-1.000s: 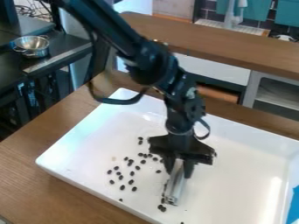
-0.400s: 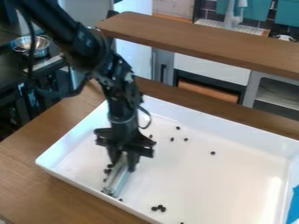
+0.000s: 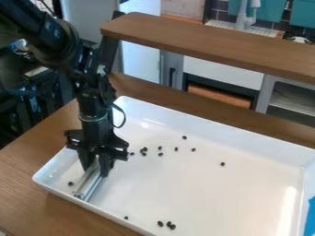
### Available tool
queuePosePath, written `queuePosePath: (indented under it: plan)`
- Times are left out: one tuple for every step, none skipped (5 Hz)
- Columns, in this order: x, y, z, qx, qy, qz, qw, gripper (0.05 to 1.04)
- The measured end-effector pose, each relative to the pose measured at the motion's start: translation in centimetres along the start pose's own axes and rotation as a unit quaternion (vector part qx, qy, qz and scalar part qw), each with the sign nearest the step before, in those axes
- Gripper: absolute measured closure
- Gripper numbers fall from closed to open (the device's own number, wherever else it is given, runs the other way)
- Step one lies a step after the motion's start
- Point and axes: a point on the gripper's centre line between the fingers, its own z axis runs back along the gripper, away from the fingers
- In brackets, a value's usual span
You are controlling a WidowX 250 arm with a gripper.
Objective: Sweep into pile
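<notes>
The pincer (image 3: 96, 170) clamps a silvery bar (image 3: 90, 185) near one corner of a white tray (image 3: 203, 196) of scattered dark beans (image 3: 223, 164).

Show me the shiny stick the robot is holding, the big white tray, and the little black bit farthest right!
Shiny stick (image 3: 90, 184): camera view, middle of its length.
White tray (image 3: 209, 193): camera view, bare floor.
Black bit (image 3: 223, 164): camera view, its top.
</notes>
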Motion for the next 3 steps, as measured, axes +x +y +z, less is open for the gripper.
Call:
queuePosePath:
  plan:
    - [-0.4, -2.3, 2.1, -0.043, -0.025, 0.015, 0.9986, 0.71]
    - [-0.7, -7.0, 3.8, -0.08, -0.036, 0.032, 0.9956, 0.71]
    - [-0.5, -11.5, 4.8, -0.062, -0.07, 0.06, 0.9938, 0.71]
